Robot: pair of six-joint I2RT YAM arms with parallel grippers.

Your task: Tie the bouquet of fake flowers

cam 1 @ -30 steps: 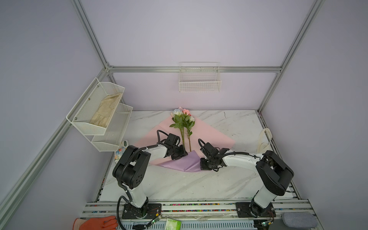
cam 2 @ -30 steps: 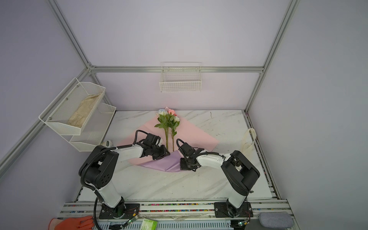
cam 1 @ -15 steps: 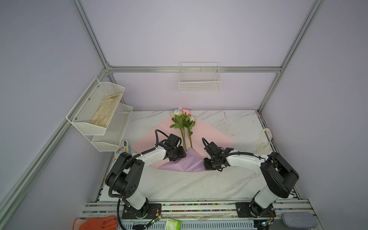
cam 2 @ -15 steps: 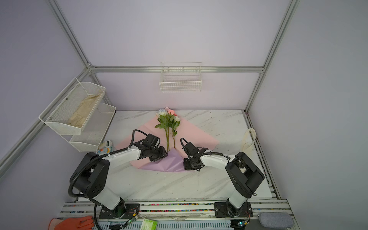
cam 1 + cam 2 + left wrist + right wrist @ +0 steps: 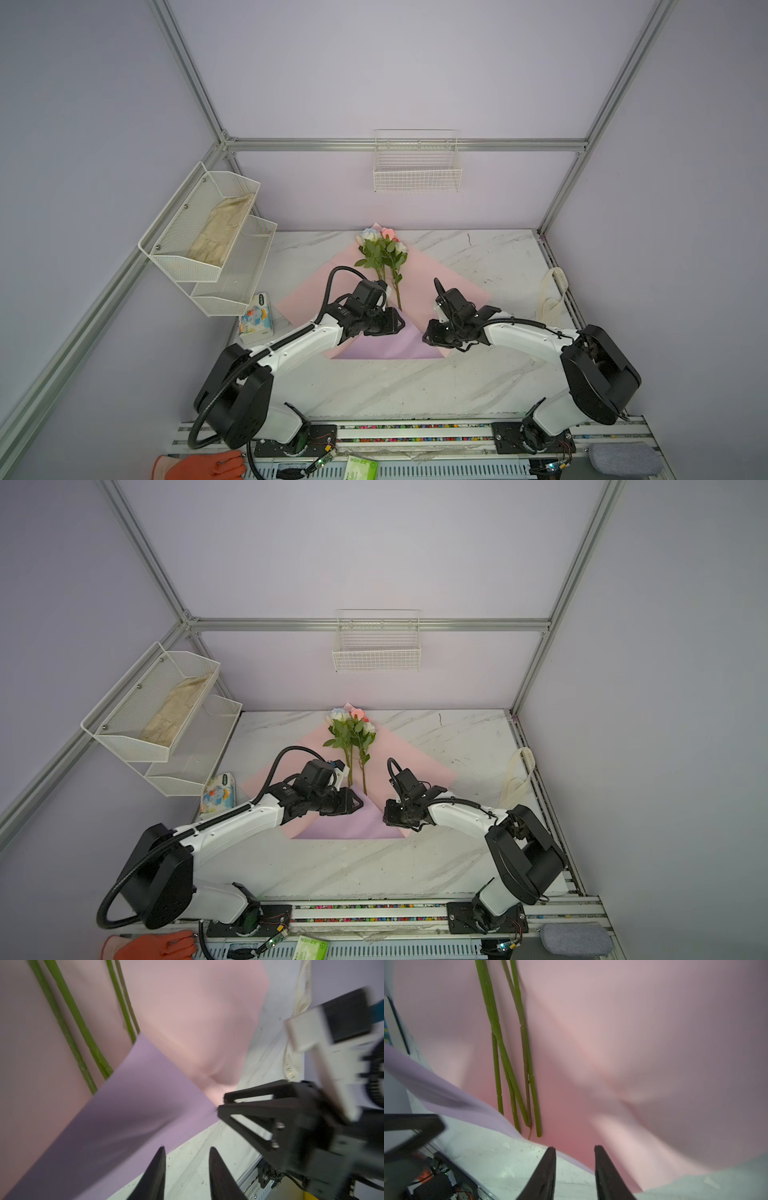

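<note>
White mesh shelf (image 5: pixel 187 266), upper tier: cream cloth (image 5: pixel 218 232). Bouquet (image 5: pixel 384 253) on pink paper (image 5: pixel 311 291), toward desk (image 5: pixel 478 249) far edge. Left claw (image 5: pixel 187 1149), right claw (image 5: pixel 575 1148): narrowly parted, gripping nothing.

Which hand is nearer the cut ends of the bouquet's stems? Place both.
Left. The left hand sits just in front of the stem ends, above the lilac flap; the right hand is farther off, to their right.

Bouquet of fake flowers (image 5: pixel 382 253): one. Pink-and-lilac paper sheet (image 5: pixel 444 291): one. Arms: two, left arm (image 5: pixel 299 345) and right arm (image 5: pixel 523 336). Wire basket (image 5: pixel 417 180): one. Two-tier mesh shelf (image 5: pixel 195 232): one. Cream ribbon (image 5: pixel 548 299): one. Orange glove (image 5: pixel 203 467): one.
</note>
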